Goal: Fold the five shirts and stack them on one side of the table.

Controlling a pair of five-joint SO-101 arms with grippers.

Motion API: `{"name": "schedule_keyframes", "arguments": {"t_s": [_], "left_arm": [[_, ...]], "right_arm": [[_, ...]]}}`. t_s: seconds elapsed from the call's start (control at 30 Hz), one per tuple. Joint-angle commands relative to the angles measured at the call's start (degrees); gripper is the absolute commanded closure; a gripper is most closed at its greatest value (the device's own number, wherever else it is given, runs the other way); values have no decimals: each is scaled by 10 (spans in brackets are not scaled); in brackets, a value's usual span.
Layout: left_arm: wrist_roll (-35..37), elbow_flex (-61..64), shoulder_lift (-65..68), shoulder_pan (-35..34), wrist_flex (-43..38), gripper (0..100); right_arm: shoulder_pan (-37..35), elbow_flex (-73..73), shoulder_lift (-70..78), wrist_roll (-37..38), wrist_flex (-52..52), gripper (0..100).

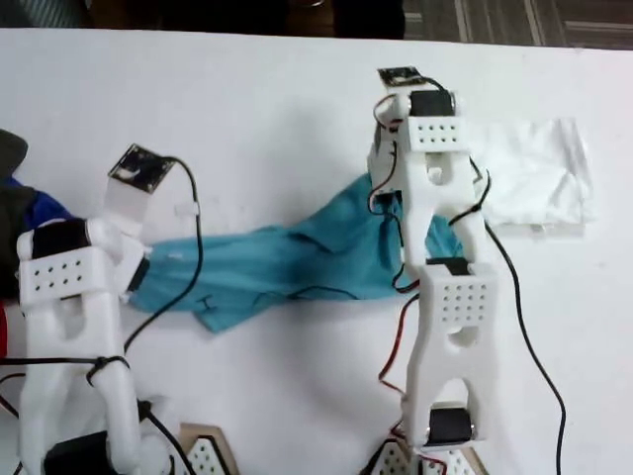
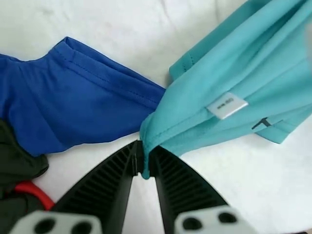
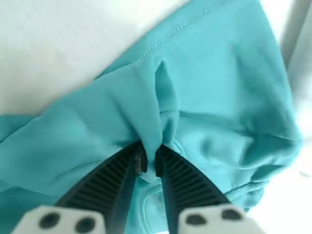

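Observation:
A teal shirt [image 1: 297, 262] lies stretched across the middle of the white table between the two arms. My left gripper [image 2: 145, 161] is shut on a corner of the teal shirt [image 2: 234, 83], near its white label, at the shirt's left end. My right gripper [image 3: 148, 158] is shut on a pinched fold of the teal shirt [image 3: 204, 102] at its right end, under the right arm [image 1: 435, 188]. A blue shirt [image 2: 63, 97] lies on the table just beyond the left gripper. A folded white shirt [image 1: 539, 178] rests at the right side of the table.
Dark and red cloth [image 2: 14, 170] sits beside the blue shirt at the table's left edge [image 1: 10, 198]. Black cables [image 1: 188, 257] trail across the teal shirt and the table front. Bare table [image 1: 247, 109] stretches along the far side.

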Motion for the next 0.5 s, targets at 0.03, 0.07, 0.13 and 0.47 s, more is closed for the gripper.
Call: {"name": "schedule_keyframes", "arguments": {"t_s": [0.03, 0.07, 0.13, 0.47], "left_arm": [[-6, -24, -8, -4, -9, 974], [-6, -24, -8, -4, -9, 974], [-6, -24, -8, -4, -9, 974], [-6, -24, -8, -5, -9, 974]], "right_arm": [[-2, -16, -20, 6, 12, 975], [-3, -17, -9, 6, 12, 964], [-3, -21, 12, 6, 10, 941], [0, -22, 26, 6, 0, 962]]}}
